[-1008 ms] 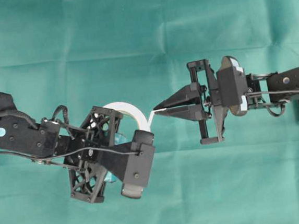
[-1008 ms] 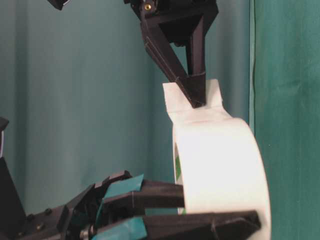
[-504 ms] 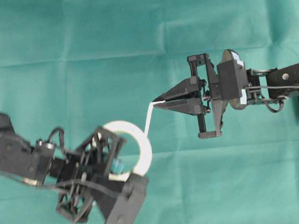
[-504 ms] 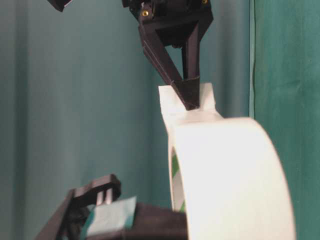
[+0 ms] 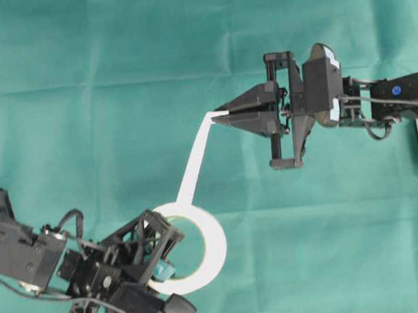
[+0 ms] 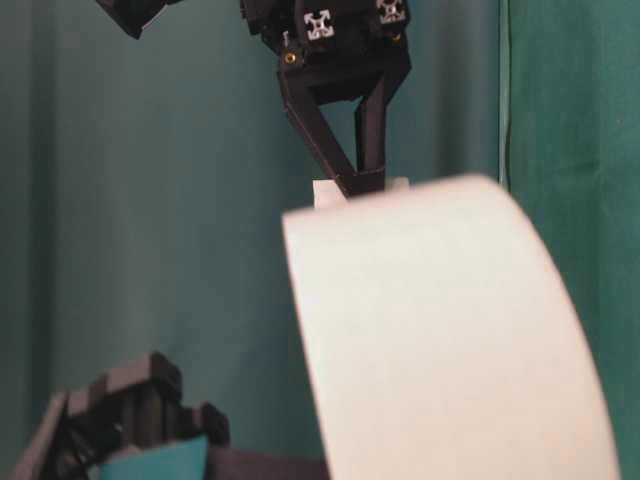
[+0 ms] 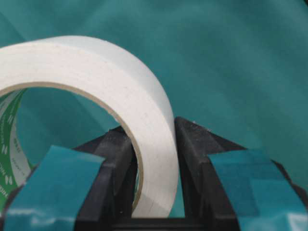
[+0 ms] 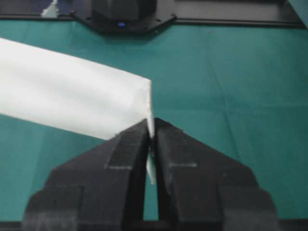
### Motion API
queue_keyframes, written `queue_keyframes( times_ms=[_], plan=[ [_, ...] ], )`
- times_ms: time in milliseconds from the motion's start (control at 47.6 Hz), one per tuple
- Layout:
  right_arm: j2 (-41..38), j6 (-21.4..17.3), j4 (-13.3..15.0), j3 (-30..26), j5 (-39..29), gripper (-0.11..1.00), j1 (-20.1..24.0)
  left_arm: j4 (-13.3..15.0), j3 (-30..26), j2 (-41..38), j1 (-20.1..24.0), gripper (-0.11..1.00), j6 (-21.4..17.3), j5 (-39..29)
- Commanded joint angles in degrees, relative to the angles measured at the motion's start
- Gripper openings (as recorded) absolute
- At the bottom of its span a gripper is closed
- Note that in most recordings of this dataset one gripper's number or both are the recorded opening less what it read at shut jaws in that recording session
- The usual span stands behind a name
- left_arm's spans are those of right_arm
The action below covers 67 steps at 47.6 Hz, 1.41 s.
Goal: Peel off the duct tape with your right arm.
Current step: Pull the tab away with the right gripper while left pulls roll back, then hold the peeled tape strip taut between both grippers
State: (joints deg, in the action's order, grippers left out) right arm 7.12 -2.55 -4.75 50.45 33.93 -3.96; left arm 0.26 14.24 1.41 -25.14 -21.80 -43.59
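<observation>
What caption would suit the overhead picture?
Right black pincer pinches the strip end of the white ring-shaped duct tape roll, held by the left pincer over green cloth.

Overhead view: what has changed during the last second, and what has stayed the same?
The left gripper carried the white ring-shaped tape roll down in the overhead view, away from the right gripper. The peeled white strip grew much longer. Both grips stayed: left on the roll, right pinching the strip's end.
</observation>
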Motion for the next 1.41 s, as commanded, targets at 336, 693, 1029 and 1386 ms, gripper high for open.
queue_keyframes(
  times_ms=[336,693,1029,1386],
  plan=[
    [-1.3,-0.1,-0.4,-1.6,2.5,-0.09,-4.6,0.4,-3.0,1.0,-4.0,0.21,-8.3,3.3],
    [-4.8,0.0,0.6,-4.8,2.7,-0.09,-6.9,0.4,-4.0,1.0,-5.2,0.2,-15.8,7.5],
    [-6.9,-0.3,0.8,-5.8,2.7,-0.09,-9.1,0.4,-4.2,1.0,-5.3,0.2,-18.5,9.1],
    [-6.9,-0.3,0.8,-5.6,2.7,-0.09,-10.0,0.4,-4.3,1.0,-5.9,0.2,-18.5,10.5]
  ],
)
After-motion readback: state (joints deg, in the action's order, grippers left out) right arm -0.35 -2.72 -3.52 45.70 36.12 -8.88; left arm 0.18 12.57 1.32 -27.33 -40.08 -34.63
